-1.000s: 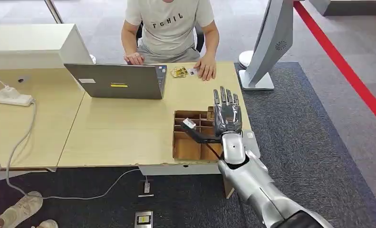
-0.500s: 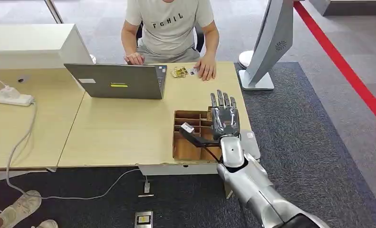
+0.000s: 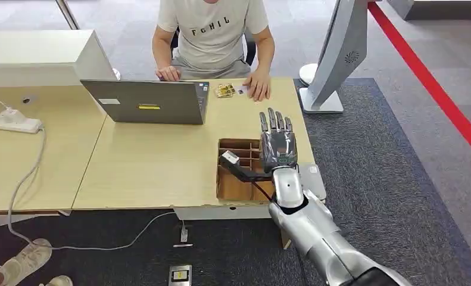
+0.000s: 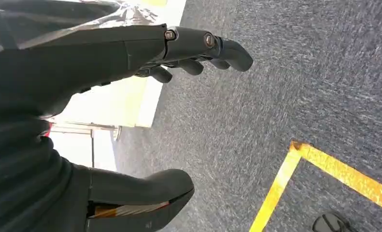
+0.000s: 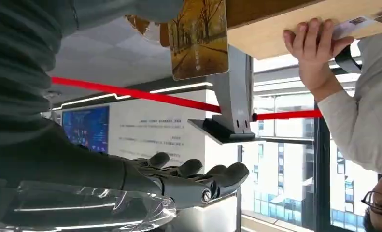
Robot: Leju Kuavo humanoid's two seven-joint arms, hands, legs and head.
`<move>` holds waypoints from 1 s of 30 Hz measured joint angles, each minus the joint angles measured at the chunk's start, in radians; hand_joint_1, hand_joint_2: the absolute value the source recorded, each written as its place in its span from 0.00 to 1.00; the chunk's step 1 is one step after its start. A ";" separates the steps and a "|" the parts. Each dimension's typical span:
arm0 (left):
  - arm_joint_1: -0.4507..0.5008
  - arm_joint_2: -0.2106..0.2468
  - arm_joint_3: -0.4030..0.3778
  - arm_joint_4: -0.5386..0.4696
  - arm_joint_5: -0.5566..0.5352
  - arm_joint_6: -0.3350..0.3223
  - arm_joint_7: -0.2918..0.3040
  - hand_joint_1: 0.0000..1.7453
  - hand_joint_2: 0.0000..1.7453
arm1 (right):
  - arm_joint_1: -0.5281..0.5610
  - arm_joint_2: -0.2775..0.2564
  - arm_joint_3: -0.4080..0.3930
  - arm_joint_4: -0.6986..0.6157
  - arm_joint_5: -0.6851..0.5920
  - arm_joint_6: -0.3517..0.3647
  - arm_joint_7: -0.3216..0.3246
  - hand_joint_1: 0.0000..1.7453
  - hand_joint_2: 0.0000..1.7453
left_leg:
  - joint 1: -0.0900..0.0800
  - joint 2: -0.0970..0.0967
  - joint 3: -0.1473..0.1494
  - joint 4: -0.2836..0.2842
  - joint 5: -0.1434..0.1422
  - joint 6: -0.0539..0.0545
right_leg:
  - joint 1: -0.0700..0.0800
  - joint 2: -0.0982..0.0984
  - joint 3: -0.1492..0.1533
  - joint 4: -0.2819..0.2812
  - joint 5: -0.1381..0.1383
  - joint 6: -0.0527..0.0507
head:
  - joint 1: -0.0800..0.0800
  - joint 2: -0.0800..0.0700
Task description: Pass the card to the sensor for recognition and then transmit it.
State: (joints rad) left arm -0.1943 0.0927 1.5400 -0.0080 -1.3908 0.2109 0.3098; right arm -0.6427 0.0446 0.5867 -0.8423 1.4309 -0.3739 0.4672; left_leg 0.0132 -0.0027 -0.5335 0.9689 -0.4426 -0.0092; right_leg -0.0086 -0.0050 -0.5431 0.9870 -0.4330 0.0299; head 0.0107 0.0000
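Right hand hovering flat over the cardboard divider box

The right hand (image 3: 277, 146) is reaching over the compartmented cardboard box (image 3: 239, 179) on the table (image 3: 149, 161), fingers straight, spread and holding nothing. A card (image 5: 197, 41) is standing upright beside it. The left hand (image 4: 131, 53) is hanging above carpet, fingers apart, empty. A person (image 3: 212, 36) is sitting opposite.

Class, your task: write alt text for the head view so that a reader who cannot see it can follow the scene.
The robot's right hand, fingers spread, hovers over a compartmented cardboard box at the near edge of a wooden table. Across the table a seated person rests a hand beside small cards, behind an open laptop.
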 joint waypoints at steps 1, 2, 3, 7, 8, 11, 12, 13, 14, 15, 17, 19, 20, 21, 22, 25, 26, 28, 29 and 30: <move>0.000 0.000 0.000 0.000 0.002 0.002 -0.001 0.00 1.00 | 0.000 0.000 0.000 0.000 0.000 0.002 0.009 0.87 1.00 | 0.000 0.000 0.000 0.000 0.000 0.000 | 0.000 0.000 0.000 0.000 0.000 0.000 | 0.000 0.000; 0.000 0.000 0.000 0.000 0.005 0.003 -0.002 0.00 1.00 | 0.000 0.000 0.000 0.001 0.001 0.002 0.018 0.91 1.00 | 0.000 0.000 0.000 0.000 0.000 0.000 | 0.000 0.000 0.000 0.000 0.000 0.000 | 0.000 0.000; 0.000 0.000 0.000 0.000 0.006 0.004 -0.002 0.00 1.00 | 0.000 0.000 0.001 0.003 0.002 0.003 0.022 0.96 1.00 | 0.000 0.000 0.000 0.000 0.000 0.000 | 0.000 0.000 0.000 0.000 0.000 0.000 | 0.000 0.000; 0.000 0.000 0.000 0.000 0.008 0.004 -0.002 0.00 1.00 | 0.000 -0.003 0.001 0.011 0.002 0.013 0.037 1.00 1.00 | 0.000 0.000 0.000 0.000 0.000 0.000 | 0.000 0.000 0.000 0.000 0.000 0.000 | 0.000 0.000; 0.000 0.000 0.000 0.000 0.008 0.004 -0.002 0.00 1.00 | 0.000 -0.003 0.001 0.013 0.002 0.014 0.037 1.00 1.00 | 0.000 0.000 0.000 0.000 0.000 0.000 | 0.000 0.000 0.000 0.000 0.000 0.000 | 0.000 0.000; 0.000 0.000 0.000 0.000 0.008 0.004 -0.002 0.00 1.00 | -0.001 -0.005 0.001 0.019 0.002 0.018 0.038 0.96 1.00 | 0.000 0.000 0.000 0.000 0.000 0.000 | 0.000 0.000 0.000 0.000 0.000 0.000 | 0.000 0.000; 0.000 0.000 0.000 0.000 0.008 0.004 -0.002 0.00 1.00 | -0.001 -0.005 0.001 0.021 0.003 0.022 0.039 0.95 1.00 | 0.000 0.000 0.000 0.000 0.000 0.000 | 0.000 0.000 0.000 0.000 0.000 0.000 | 0.000 0.000; 0.001 0.000 0.000 0.000 0.008 0.004 -0.002 0.00 1.00 | -0.001 -0.006 0.001 0.024 0.003 0.024 0.039 0.94 1.00 | 0.000 0.000 0.000 0.000 0.000 0.000 | 0.000 0.000 0.000 0.000 0.000 0.000 | 0.000 0.000; 0.001 0.000 0.000 0.000 0.008 0.004 -0.002 0.00 1.00 | 0.000 -0.006 0.001 0.025 0.003 0.026 0.041 0.91 1.00 | 0.000 0.000 0.000 0.000 0.000 0.000 | 0.000 0.000 0.000 0.000 0.000 0.000 | 0.000 0.000; 0.000 0.000 0.000 0.000 0.008 0.004 -0.002 0.00 1.00 | -0.001 -0.005 0.001 0.027 0.006 0.029 0.043 0.90 1.00 | 0.000 0.000 0.000 0.000 0.000 0.000 | 0.000 0.000 0.000 0.000 0.000 0.000 | 0.000 0.000; 0.000 0.000 0.000 0.000 0.008 0.003 -0.002 0.00 1.00 | -0.001 -0.005 0.002 0.031 0.009 0.035 0.047 0.88 1.00 | 0.000 0.000 0.000 0.000 0.000 0.000 | 0.000 0.000 0.000 0.000 0.000 0.000 | 0.000 0.000; 0.000 0.000 0.000 0.000 0.008 0.002 -0.002 0.00 1.00 | -0.001 -0.005 0.003 0.035 0.010 0.036 0.048 0.87 1.00 | 0.000 0.000 0.000 0.000 0.000 0.000 | 0.000 0.000 0.000 0.000 0.000 0.000 | 0.000 0.000; 0.000 0.000 0.000 0.000 0.008 0.002 -0.002 0.00 1.00 | -0.001 -0.005 0.003 0.037 0.010 0.036 0.048 0.74 1.00 | 0.000 0.000 0.000 0.000 0.000 0.000 | 0.000 0.000 0.000 0.000 0.000 0.000 | 0.000 0.000; 0.000 0.000 0.000 0.000 0.008 0.002 -0.002 0.00 1.00 | 0.000 -0.005 0.003 0.039 0.010 0.036 0.048 0.64 1.00 | 0.000 0.000 0.000 0.000 0.000 0.000 | 0.000 0.000 0.000 0.000 0.000 0.000 | 0.000 0.000; 0.000 0.000 0.000 0.000 0.008 0.002 -0.002 0.00 1.00 | 0.000 -0.004 0.003 0.039 0.011 0.036 0.048 0.17 1.00 | 0.000 0.000 0.000 0.000 0.000 0.000 | 0.000 0.000 0.000 0.000 0.000 0.000 | 0.000 0.000; 0.000 0.000 0.000 0.000 0.008 -0.002 -0.002 0.00 1.00 | 0.000 0.000 0.003 0.044 0.008 0.027 0.048 0.00 1.00 | 0.000 0.000 0.000 0.000 0.000 0.000 | 0.000 0.000 0.000 0.000 0.000 0.000 | 0.000 0.000; 0.000 0.000 0.000 0.000 0.008 -0.003 -0.002 0.00 1.00 | 0.000 0.002 0.003 0.048 0.005 0.016 0.046 0.00 1.00 | 0.000 0.000 0.000 0.000 0.000 0.000 | 0.000 0.000 0.000 0.000 0.000 0.000 | 0.000 0.000; 0.000 0.000 0.000 0.000 0.008 -0.003 -0.001 0.00 1.00 | -0.001 0.008 0.003 0.053 0.002 -0.010 0.039 0.00 1.00 | 0.000 0.000 0.000 0.000 0.000 0.000 | 0.000 0.000 0.000 0.000 0.000 0.000 | 0.000 0.000; 0.000 -0.001 0.000 0.000 0.008 -0.002 0.000 0.00 1.00 | 0.000 0.009 0.003 0.053 0.000 -0.022 0.035 0.00 1.00 | 0.000 0.000 0.000 0.000 0.000 0.000 | 0.000 0.000 0.000 0.000 0.000 0.000 | 0.000 0.000; 0.000 -0.001 0.000 0.000 0.008 -0.001 0.002 0.00 1.00 | 0.000 0.010 0.003 0.053 -0.001 -0.035 0.030 0.00 1.00 | 0.000 0.000 0.000 0.000 0.000 0.000 | 0.000 0.000 0.000 0.000 0.000 0.000 | 0.000 0.000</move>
State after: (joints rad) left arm -0.1942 0.0916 1.5400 -0.0080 -1.3825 0.2098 0.3113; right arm -0.6430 0.0546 0.5901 -0.7893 1.4302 -0.4085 0.4971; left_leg 0.0132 -0.0027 -0.5335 0.9688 -0.4426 -0.0092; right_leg -0.0086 -0.0050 -0.5432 0.9870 -0.4330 0.0299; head 0.0103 0.0000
